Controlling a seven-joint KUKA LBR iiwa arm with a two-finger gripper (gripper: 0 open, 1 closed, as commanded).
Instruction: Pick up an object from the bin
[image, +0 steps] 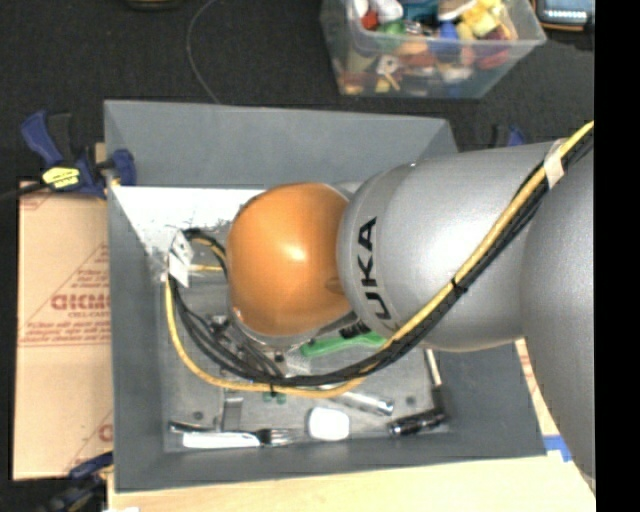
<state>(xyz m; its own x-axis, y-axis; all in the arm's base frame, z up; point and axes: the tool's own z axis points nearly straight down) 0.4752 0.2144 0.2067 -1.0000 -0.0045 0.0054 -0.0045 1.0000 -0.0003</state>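
Note:
Part of my gripper shows as dark metal under the orange cover, low over the bin's left middle. A green plastic piece pokes out from under the arm just to its right. Along the front of the bin lie a white-handled utensil, a white oval object, a small shiny metal piece and a black cylindrical thing. None of them is seen in my gripper.
The arm, its orange cover and its yellow and black cables hang over the bin's middle and right, hiding what lies beneath. A thin silver rod lies by the right wall. The bin's walls are close on the left and front.

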